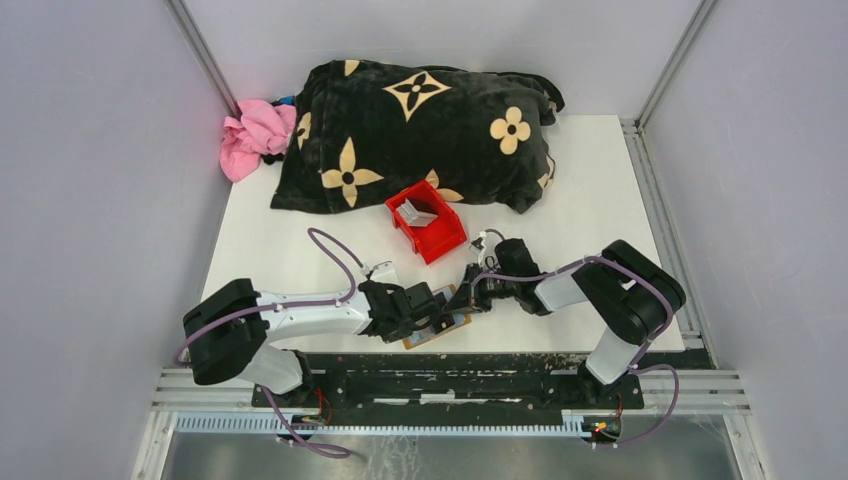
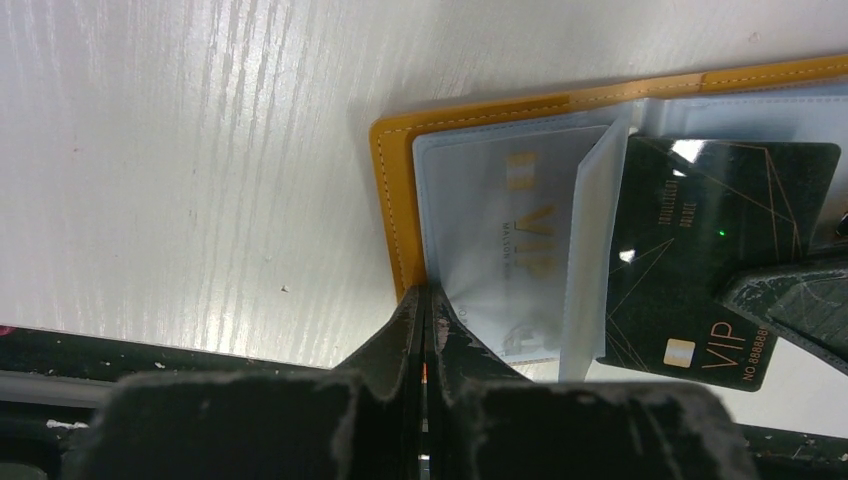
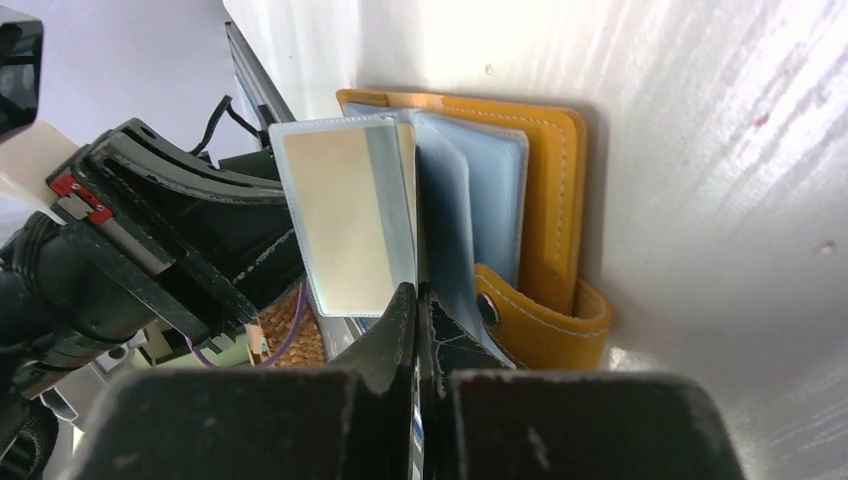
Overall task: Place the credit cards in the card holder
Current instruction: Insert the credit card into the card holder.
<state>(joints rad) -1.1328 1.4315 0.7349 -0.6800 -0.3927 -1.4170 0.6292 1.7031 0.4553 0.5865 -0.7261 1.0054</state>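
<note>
The tan card holder (image 1: 455, 325) lies open near the table's front edge, its clear pockets fanned up. My left gripper (image 1: 443, 312) is shut on the edge of its cover (image 2: 390, 200), and the fingertips (image 2: 425, 300) meet at the tan rim. A white VIP card (image 2: 510, 240) sits inside a clear pocket. My right gripper (image 1: 470, 298) is shut on a black VIP credit card (image 2: 715, 250) held among the pockets. In the right wrist view the gripper (image 3: 418, 292) pinches it between the holder's pockets. More grey-white cards (image 1: 418, 212) lie in the red bin (image 1: 440, 240).
A black blanket with tan flowers (image 1: 420, 130) is heaped across the back of the table, with a pink cloth (image 1: 255, 135) at its left. The red bin stands just behind both grippers. The black rail (image 1: 450, 365) runs right in front of the holder.
</note>
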